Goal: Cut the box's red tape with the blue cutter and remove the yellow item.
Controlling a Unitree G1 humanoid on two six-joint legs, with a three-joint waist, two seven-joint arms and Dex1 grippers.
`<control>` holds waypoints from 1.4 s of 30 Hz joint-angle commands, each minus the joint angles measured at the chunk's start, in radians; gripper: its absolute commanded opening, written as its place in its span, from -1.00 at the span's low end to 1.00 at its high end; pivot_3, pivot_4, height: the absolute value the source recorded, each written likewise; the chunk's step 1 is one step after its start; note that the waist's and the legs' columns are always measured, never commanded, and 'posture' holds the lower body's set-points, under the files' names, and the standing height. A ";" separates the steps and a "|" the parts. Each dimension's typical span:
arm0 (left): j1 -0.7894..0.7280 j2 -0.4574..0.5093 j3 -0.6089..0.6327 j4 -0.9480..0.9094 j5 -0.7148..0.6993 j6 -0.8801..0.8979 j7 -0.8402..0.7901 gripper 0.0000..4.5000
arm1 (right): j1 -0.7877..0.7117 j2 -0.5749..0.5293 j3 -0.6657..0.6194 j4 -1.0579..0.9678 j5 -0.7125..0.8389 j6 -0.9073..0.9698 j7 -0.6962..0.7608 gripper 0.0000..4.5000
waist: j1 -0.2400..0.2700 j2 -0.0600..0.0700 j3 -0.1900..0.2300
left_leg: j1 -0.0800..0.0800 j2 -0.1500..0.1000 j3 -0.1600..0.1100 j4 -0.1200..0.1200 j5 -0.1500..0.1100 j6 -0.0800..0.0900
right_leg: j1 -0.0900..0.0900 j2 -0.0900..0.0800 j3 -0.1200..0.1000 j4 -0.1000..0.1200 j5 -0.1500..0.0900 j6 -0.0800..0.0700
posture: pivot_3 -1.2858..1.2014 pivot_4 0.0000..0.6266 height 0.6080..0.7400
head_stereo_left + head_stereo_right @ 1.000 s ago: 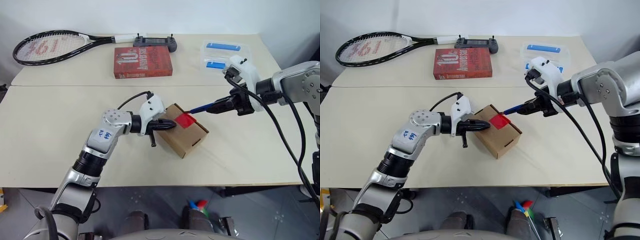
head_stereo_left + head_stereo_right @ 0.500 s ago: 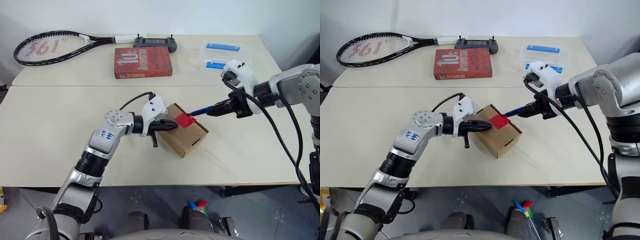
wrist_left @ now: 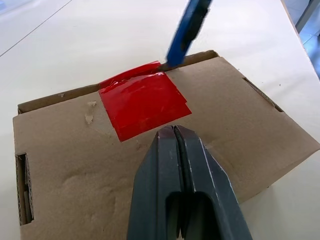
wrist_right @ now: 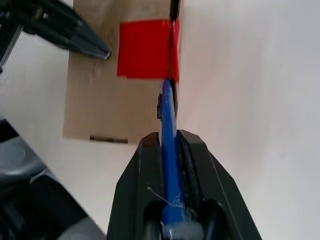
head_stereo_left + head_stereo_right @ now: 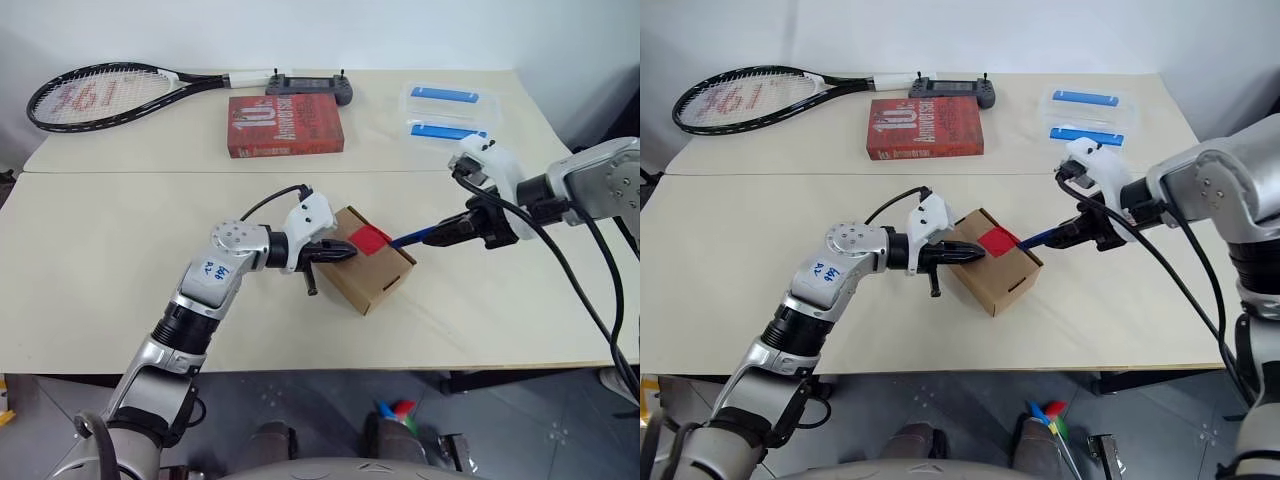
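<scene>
Seen at frame centre on a pale tabletop (image 5: 120,260): a brown box (image 5: 372,272), lying askew, flaps not yet open. Pinned from the left of the frame by the left gripper (image 5: 338,254), fingers (image 3: 175,165) pressed together with nothing between them, tips bearing on the lid just short of the red tape (image 5: 371,238) — apparently to keep the box from sliding under the blade. Reaching in from the right of the frame, the right gripper (image 5: 468,231), clenched on the blue cutter (image 5: 418,238) and angled down so the dark tip meets the tape's far edge at the flap seam. Tape crumpled and lifted along that edge, suggesting a cut partly made. Yellow item presumably inside the closed box. Left idle along the top of the frame: racket (image 5: 100,95), red book (image 5: 286,124), one clear container (image 5: 443,110).
</scene>
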 commanded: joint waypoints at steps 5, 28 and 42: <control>0.038 0.000 -0.044 0.019 0.027 0.025 0.005 -1.00 | 0.038 -0.121 -0.112 -0.067 0.154 0.004 -0.010 -0.94 | 0.000 0.000 0.000 | 0.000 0.000 0.000 0.000 0.000 0.000 | 0.000 0.000 0.000 0.000 0.000 0.000 | 0.03 -0.52 1.00; 0.133 0.280 0.267 -0.061 -0.213 -0.074 -0.236 -1.00 | 0.702 0.138 -0.695 0.445 -0.224 -1.027 -0.046 -0.94 | -0.024 0.005 0.001 | 0.002 0.000 0.008 -0.001 -0.001 0.001 | -0.001 0.000 0.005 0.001 0.001 0.000 | 0.03 -0.52 1.00; 0.460 0.265 0.345 -0.336 -0.252 0.002 -0.021 -1.00 | 0.763 0.176 -0.785 0.584 -0.241 -1.269 0.021 0.08 | -0.024 0.006 0.001 | 0.004 0.001 0.008 0.001 -0.001 0.001 | 0.000 0.000 0.007 0.001 0.001 0.000 | 0.03 -0.52 1.00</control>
